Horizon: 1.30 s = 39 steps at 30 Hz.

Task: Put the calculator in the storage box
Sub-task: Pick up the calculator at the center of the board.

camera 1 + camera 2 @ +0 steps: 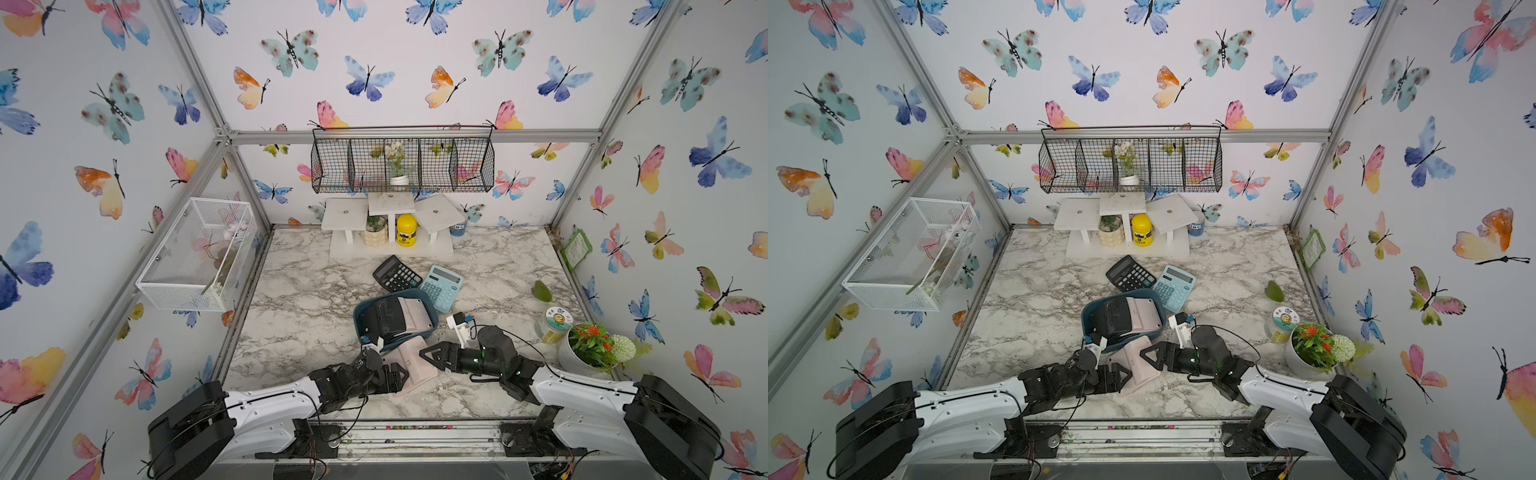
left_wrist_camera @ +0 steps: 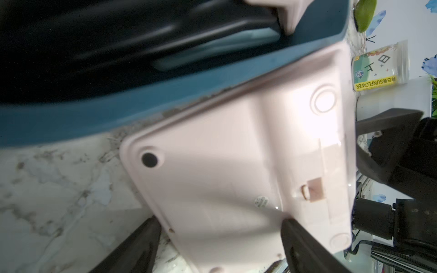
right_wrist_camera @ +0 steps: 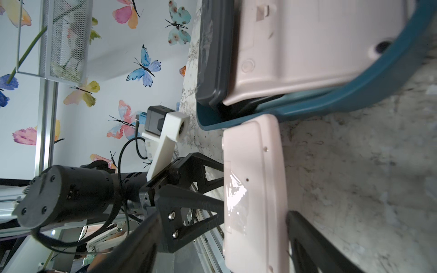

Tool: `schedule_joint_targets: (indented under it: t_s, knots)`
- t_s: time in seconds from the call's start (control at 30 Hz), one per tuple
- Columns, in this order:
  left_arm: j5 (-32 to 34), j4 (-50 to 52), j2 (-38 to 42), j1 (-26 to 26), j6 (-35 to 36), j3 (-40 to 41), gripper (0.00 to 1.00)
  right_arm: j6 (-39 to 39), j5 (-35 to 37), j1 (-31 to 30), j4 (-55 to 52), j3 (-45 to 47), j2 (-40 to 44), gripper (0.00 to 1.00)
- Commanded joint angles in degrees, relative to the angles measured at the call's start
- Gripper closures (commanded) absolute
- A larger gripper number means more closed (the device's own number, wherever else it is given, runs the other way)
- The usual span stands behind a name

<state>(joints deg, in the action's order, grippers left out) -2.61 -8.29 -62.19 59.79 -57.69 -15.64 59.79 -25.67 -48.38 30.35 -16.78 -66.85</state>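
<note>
Pink calculator (image 1: pixel 411 368) (image 2: pixel 236 165) lies back-up on the marble surface (image 1: pixel 299 291). It is outside the storage box (image 1: pixel 357 320) (image 3: pixel 354 94), with its far edge touching the box's near wall. Inside the box we see a dark calculator (image 1: pixel 380 320) and a second pink calculator (image 1: pixel 415 313).

Left gripper (image 1: pixel 405 376) (image 2: pixel 221 222) and right gripper (image 1: pixel 428 359) (image 3: pixel 222 214) come at the pink calculator from opposite sides. Each has its jaws spread wide with the casing between them. We cannot tell whether either one presses on it.

A black desk calculator (image 1: pixel 397 273) and a light blue calculator (image 1: pixel 441 286) lie side by side just beyond the box.
</note>
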Motion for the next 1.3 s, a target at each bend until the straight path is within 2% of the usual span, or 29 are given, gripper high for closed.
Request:
schedule_joint_targets:
  t_s: [0.0,0.13,0.27,0.37,0.5,0.63,0.83,0.9,1.13,1.27]
  knots:
    - [-6.0,-7.4,1.2,1.6,-0.4,0.9,0.14,1.4,-10.0,-2.2,6.1,-2.0,-0.6,0.26]
    - [-5.3,-6.1,4.1,1.5,-0.2,2.1,0.14,1.2,-11.7,-2.2,6.5,-2.2,-0.6,0.47]
    - [-4.6,-5.0,6.8,1.6,0.1,3.2,0.14,0.9,-14.3,-2.2,7.5,-2.9,-0.7,0.55]
    - [-3.9,-3.9,8.2,1.5,0.4,3.2,0.14,-0.8,-14.5,-2.2,4.3,-4.0,-1.3,0.58]
    - [-3.5,-2.4,8.8,1.5,1.0,2.5,0.14,-5.3,-14.3,-2.2,-2.7,-6.1,-3.8,0.62]
    - [-3.2,-1.6,8.9,1.5,1.7,1.8,0.14,-12.0,-9.9,-2.2,-14.2,-9.3,-4.7,0.73]
    - [-2.7,-0.3,9.4,1.5,2.6,0.9,0.14,-22.1,-2.7,-2.2,-27.8,-14.6,-4.7,0.68]
    - [-2.1,0.4,9.9,1.4,3.1,0.3,0.14,-25.5,-1.7,-2.2,-29.7,-15.9,-5.1,0.64]
    - [-1.1,3.0,9.0,1.1,5.5,-3.8,0.14,-34.1,2.2,-2.2,-36.4,-19.9,-7.7,0.62]
    - [-1.0,3.9,7.7,0.7,6.4,-4.8,0.14,-37.2,4.8,-2.2,-38.1,-20.6,-7.6,0.54]
